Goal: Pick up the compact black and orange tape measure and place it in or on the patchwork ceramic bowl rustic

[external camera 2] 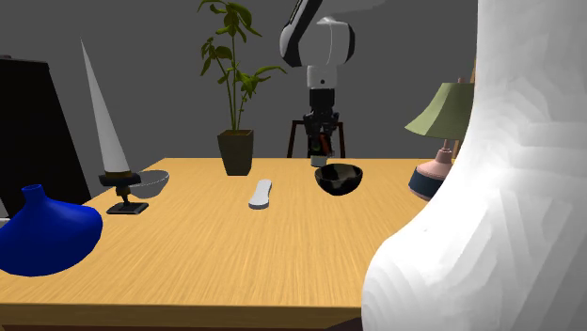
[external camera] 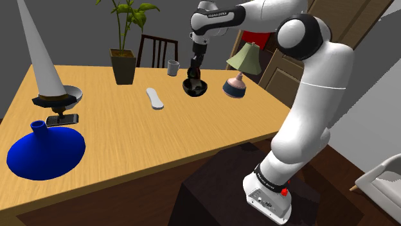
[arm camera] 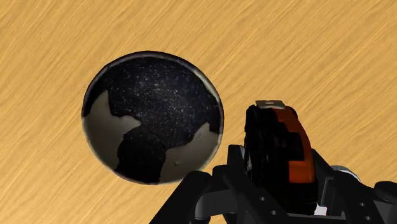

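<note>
The dark bowl (external camera: pixel 195 88) with pale patches stands on the wooden table (external camera: pixel 160 135), toward its far side. In the wrist view its speckled black inside (arm camera: pixel 153 118) lies below and to one side of the hand. My gripper (external camera: pixel 195 72) hangs just above the bowl, pointing down. It is shut on the black and orange tape measure (arm camera: pixel 280 149), which sits upright between the fingers (arm camera: pixel 238 168). In the second exterior view the tape measure (external camera 2: pixel 325 144) shows an orange streak in the gripper (external camera 2: pixel 322 149), a short way above the bowl (external camera 2: pixel 339 178).
A white flat handset (external camera: pixel 154 99) lies to the shoulder view's left of the bowl. A grey cup (external camera: pixel 172 67), a potted plant (external camera: pixel 123 64) and a chair (external camera: pixel 156 50) are behind. A small lamp (external camera: pixel 241 67) stands right of it. A blue vase (external camera: pixel 46 151) and a white cone (external camera: pixel 40 58) are far left.
</note>
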